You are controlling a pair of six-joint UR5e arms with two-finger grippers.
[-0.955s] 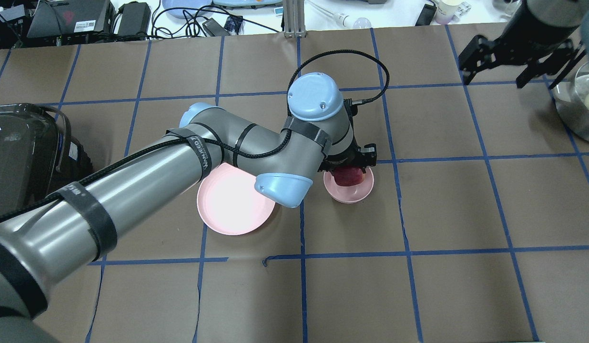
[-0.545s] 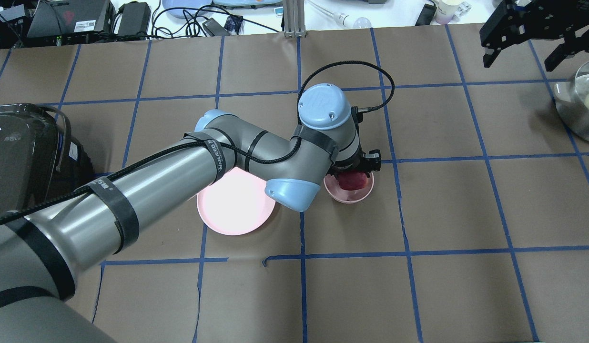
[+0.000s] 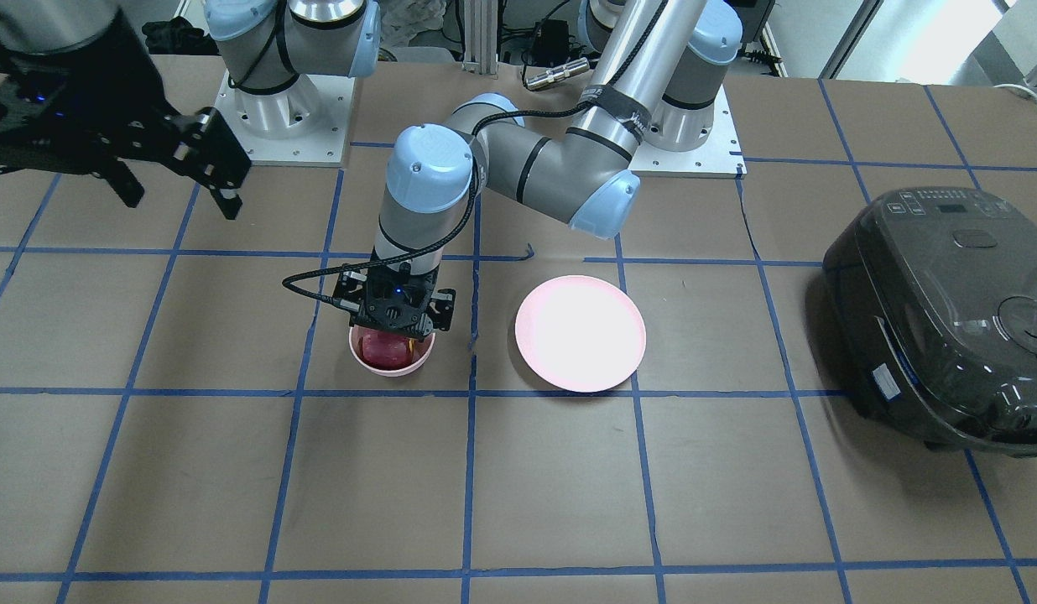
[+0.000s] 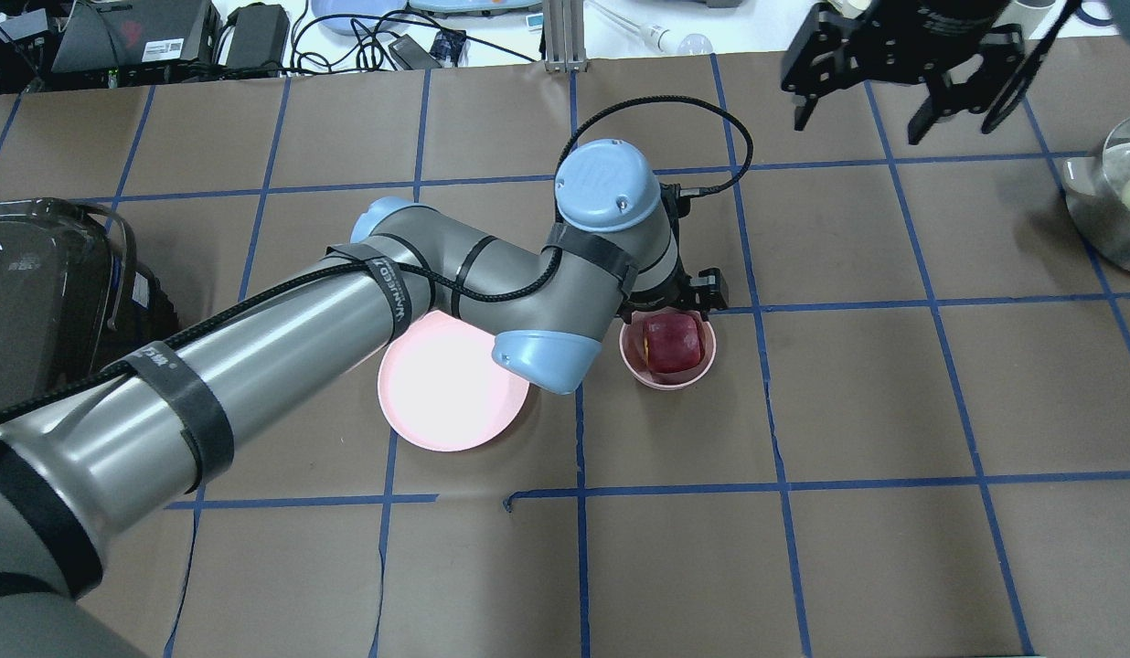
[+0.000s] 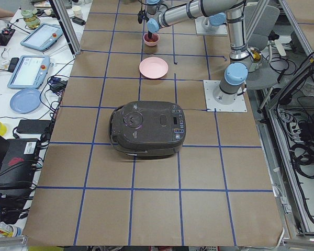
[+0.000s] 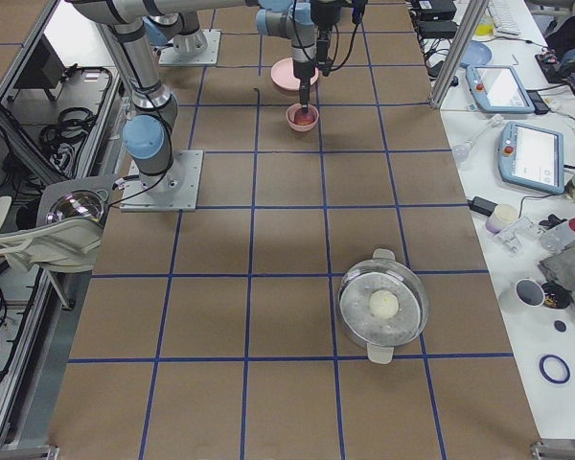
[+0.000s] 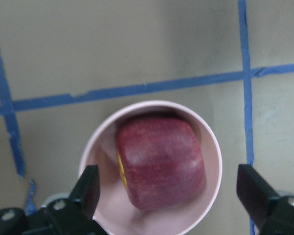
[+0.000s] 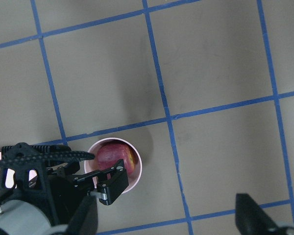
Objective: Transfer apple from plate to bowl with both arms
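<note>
Left wrist camera looks straight down close over the bowl (image 7: 154,104), which the higher right wrist camera shares

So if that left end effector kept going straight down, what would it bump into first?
Probably the apple, lying in the bowl right beneath the open left end effector. One finger looks lined up with the bowl's rim and might touch that first; depth is unclear.
</note>
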